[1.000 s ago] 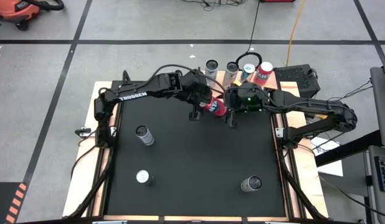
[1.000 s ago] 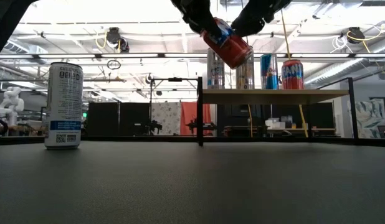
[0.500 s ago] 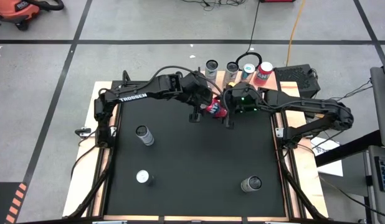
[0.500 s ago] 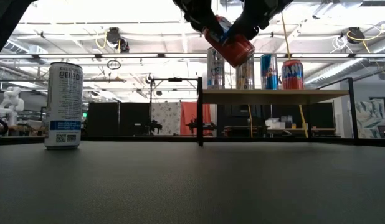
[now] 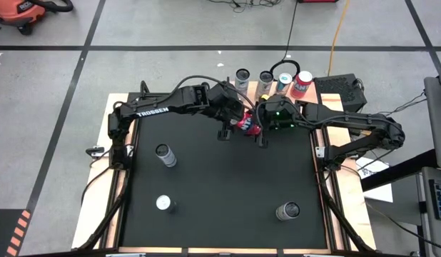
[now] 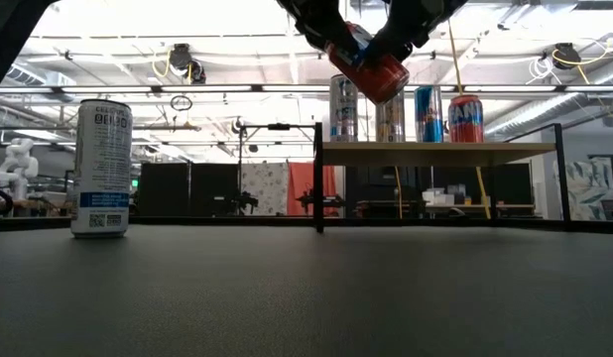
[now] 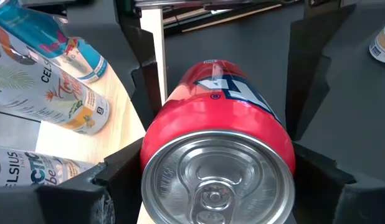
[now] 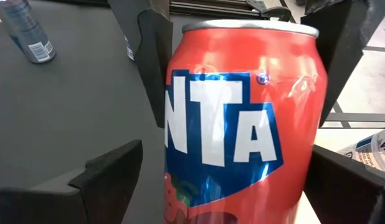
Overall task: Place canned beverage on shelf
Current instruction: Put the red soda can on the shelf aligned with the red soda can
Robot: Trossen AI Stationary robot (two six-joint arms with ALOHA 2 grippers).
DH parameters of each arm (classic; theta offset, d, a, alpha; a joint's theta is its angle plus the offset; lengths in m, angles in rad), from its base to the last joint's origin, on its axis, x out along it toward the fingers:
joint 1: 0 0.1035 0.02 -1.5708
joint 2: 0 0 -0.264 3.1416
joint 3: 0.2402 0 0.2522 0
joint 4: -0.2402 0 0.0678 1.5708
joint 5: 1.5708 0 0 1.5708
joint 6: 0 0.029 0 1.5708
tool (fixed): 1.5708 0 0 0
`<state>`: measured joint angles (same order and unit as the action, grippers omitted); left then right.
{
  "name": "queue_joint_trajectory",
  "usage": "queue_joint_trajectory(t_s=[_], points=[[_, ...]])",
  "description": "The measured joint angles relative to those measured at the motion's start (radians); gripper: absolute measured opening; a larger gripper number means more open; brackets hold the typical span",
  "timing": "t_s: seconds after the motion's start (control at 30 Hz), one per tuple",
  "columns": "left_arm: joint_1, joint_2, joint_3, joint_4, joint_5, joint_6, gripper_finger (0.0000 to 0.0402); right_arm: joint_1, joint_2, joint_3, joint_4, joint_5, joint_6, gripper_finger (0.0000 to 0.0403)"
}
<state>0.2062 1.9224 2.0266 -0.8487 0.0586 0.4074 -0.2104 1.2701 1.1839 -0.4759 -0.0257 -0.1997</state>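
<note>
A red can (image 6: 369, 65) is held up in the air, clear of the black mat (image 5: 220, 185), just in front of the light wooden shelf (image 6: 440, 149) at the table's far edge. Its long axis is tilted: in the low view the body slants down toward the shelf side, one end raised and the other dropped. In the left wrist view the silver top with its pull tab is seen end-on, pointed straight back at that camera. In the right wrist view the can's side is presented, blue and white lettering across it, the rim uppermost.

The can is gripped by the left gripper (image 5: 238, 123), whose dark fingers (image 7: 118, 180) are pressed against both sides of it. The right gripper (image 5: 261, 128) is brought up around the same can, its fingers (image 8: 111, 177) spread wide on either side; whether they touch cannot be made out.

From above, most of the can shows between the two wrists. Four cans (image 6: 406, 111) are seen standing on the shelf. The lettering is cut off at the can's left side in the right wrist view. Three more cans (image 5: 164, 154) are left upright on the mat, well apart.
</note>
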Motion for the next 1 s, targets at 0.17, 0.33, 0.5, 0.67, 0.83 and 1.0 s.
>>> queue_joint_trajectory(t_s=[0.17, 0.33, 0.5, 0.67, 0.83, 1.0], points=[[0.000, 0.000, 0.000, 0.003, 0.001, -0.001, 0.0297, 0.000, 0.000, 0.000, -0.005, 0.001, 0.001, 0.0361], [0.000, 0.001, 0.000, 0.002, 0.007, -0.005, 0.0297, 0.000, 0.000, 0.000, -0.016, 0.008, 0.015, 0.0290], [0.001, 0.001, 0.000, 0.001, 0.009, -0.005, 0.0297, 0.002, 0.000, 0.000, -0.019, 0.032, 0.045, 0.0247], [0.001, 0.001, 0.000, -0.007, 0.009, 0.000, 0.0298, 0.003, 0.000, 0.000, -0.020, 0.046, 0.068, 0.0247], [0.001, 0.001, 0.002, -0.031, 0.000, -0.001, 0.0321, 0.003, 0.002, -0.001, -0.025, 0.051, 0.117, 0.0247], [0.003, -0.002, 0.004, -0.035, -0.036, -0.001, 0.0362, 0.000, -0.003, -0.005, -0.077, 0.060, 0.139, 0.0247]])
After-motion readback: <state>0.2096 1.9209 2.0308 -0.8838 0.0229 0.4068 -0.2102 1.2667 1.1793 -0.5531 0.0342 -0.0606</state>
